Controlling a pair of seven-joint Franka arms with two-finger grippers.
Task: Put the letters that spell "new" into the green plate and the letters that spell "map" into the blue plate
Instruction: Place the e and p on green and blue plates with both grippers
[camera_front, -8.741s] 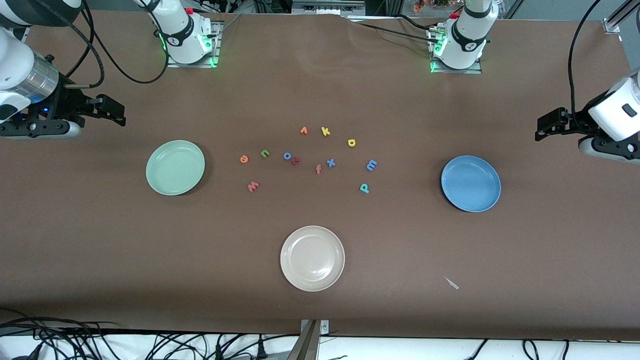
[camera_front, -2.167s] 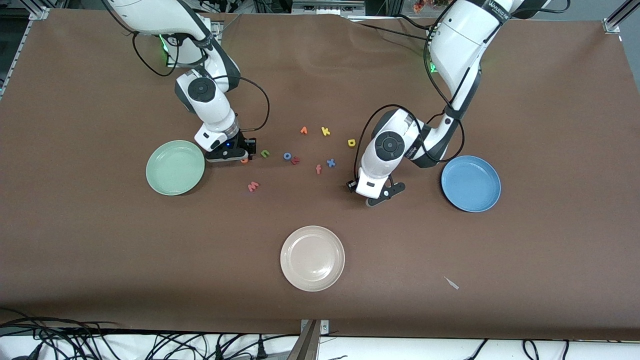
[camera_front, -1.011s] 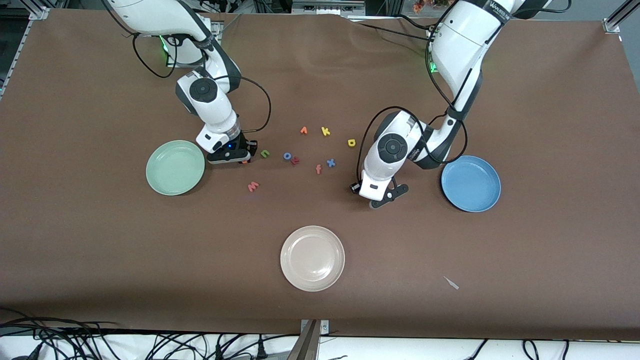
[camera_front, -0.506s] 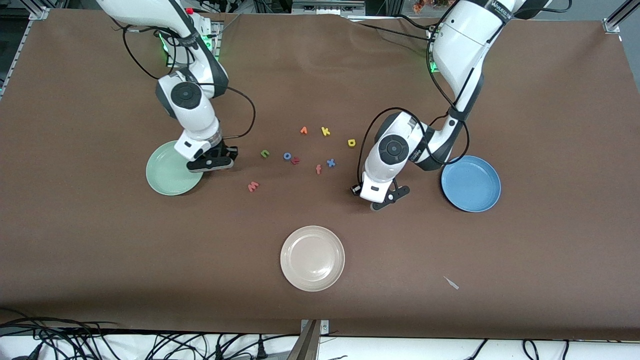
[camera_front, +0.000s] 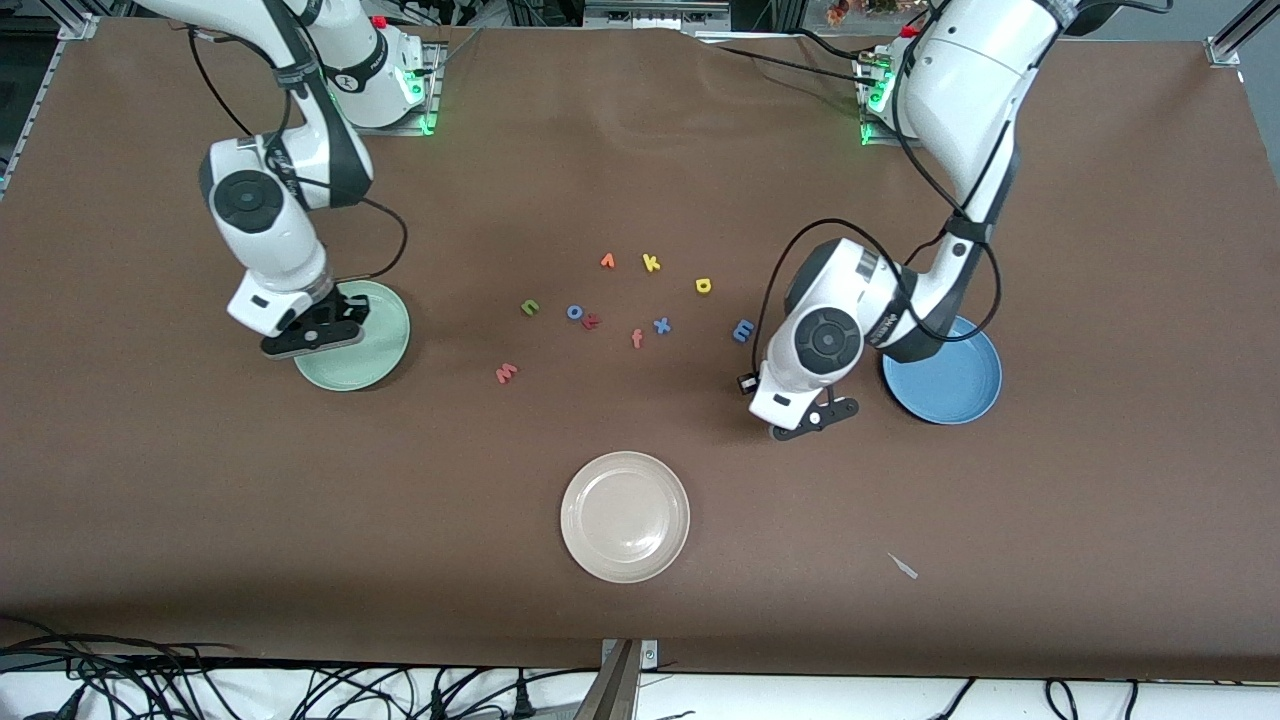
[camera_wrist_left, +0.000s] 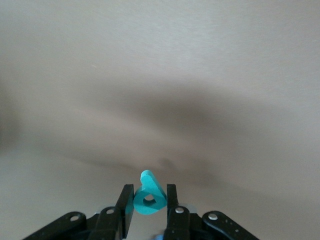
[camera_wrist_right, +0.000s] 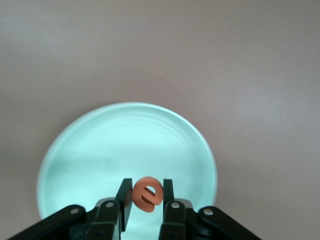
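glossy white arm shells, dark round joint caps, looping black cables, green base lights, black screw-studded fingers

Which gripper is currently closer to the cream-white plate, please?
The left gripper, holding the teal p, is closer to the cream-white plate. The right gripper holds the orange e over the green plate.

Twelve foam letters (camera_front: 651, 263) and three plates (camera_front: 625, 517).

Matt brown table covering (camera_front: 640, 150), glossy smooth green plate (camera_wrist_right: 125, 145), blue plate (camera_front: 950, 385) and cream-white plate (camera_front: 625, 560), matt foam orange e (camera_wrist_right: 148, 194) and teal p (camera_wrist_left: 149, 195), glossy white plastic arm shells.
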